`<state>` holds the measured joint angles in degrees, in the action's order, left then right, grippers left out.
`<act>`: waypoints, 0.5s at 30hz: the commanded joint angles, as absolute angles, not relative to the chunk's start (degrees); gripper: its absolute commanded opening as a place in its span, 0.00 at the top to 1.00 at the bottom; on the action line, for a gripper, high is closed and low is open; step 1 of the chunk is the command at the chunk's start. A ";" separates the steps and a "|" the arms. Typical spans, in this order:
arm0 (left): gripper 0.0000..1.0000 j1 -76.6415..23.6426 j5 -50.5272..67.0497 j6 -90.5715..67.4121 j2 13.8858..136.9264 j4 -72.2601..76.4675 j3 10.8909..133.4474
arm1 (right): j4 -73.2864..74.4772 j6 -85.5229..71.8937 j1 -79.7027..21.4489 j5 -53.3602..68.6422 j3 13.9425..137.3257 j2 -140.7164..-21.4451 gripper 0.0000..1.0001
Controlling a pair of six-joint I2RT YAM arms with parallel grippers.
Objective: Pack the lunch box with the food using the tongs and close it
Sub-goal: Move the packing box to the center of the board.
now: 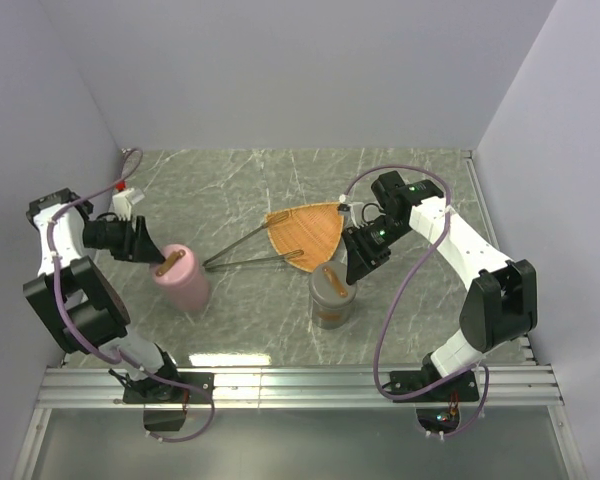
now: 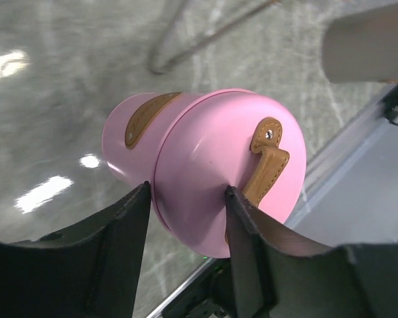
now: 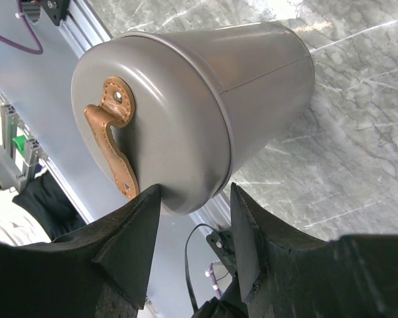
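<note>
Your left claw (image 2: 188, 192) sits with a finger on either side of the lid of the pink lunch box (image 2: 205, 165), just beside the tan strap (image 2: 268, 162) on top. The fingertips cover the rim, so you cannot tell whether they press on it or stand just off it. Your right claw (image 3: 194, 192) straddles the lid of the grey lunch box (image 3: 205, 99), next to its brown handle (image 3: 113, 142). There too the contact is hidden, and you cannot tell whether it grips.

Both boxes stand upright on the table (image 1: 400, 180) with their lids on, the pink one at the left and the grey one just right of the middle. The tongs (image 1: 238, 246) lie flat between them, apart from both claws. Their joined end is near the pink box and their open ends reach the edge of the orange plate (image 1: 308, 232).

From above, there is no food to be seen on the plate. In the left wrist view the tongs are blurred and the grey box is cut off at the upper corner.
</note>
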<state>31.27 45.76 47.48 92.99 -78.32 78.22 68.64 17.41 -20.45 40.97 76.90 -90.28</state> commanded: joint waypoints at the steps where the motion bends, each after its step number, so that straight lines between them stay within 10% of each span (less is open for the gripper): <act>1: 0.49 28.39 35.07 56.15 92.55 -78.58 71.11 | 66.01 19.42 -20.65 34.63 78.40 -91.49 0.47; 15: 0.57 10.13 39.10 46.16 86.04 -69.71 60.29 | 65.48 18.90 -20.74 35.24 77.52 -91.67 0.47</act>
